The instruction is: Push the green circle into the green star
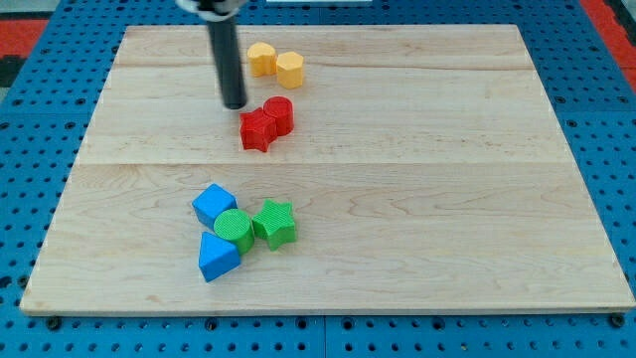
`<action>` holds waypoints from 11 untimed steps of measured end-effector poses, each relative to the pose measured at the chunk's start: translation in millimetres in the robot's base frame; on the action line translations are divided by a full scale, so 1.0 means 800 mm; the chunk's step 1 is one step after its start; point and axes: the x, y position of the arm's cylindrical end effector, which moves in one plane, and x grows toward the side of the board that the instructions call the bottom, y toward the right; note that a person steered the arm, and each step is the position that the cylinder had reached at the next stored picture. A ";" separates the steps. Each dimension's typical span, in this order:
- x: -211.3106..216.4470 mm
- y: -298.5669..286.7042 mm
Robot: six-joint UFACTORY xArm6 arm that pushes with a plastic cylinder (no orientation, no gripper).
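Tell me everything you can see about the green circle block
The green circle is a short round block, matte green, with fine ridges across its flat top, lying flat on the wooden board in the view's lower left. It appears to touch the green star on its right, the blue block above-left and the blue block below-left. My tip is far off toward the view's top, beside the red blocks.

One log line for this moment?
my tip: left of red blocks | green circle: touching green star | blue blocks: beside circle | yellow blocks: top
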 end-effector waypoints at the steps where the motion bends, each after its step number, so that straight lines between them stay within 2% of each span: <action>1: 0.070 -0.017; 3: 0.146 0.064; 4: 0.180 0.043; 7: 0.210 -0.006; 8: 0.223 0.054; 9: 0.223 0.152; 10: 0.219 0.184; 11: 0.218 0.143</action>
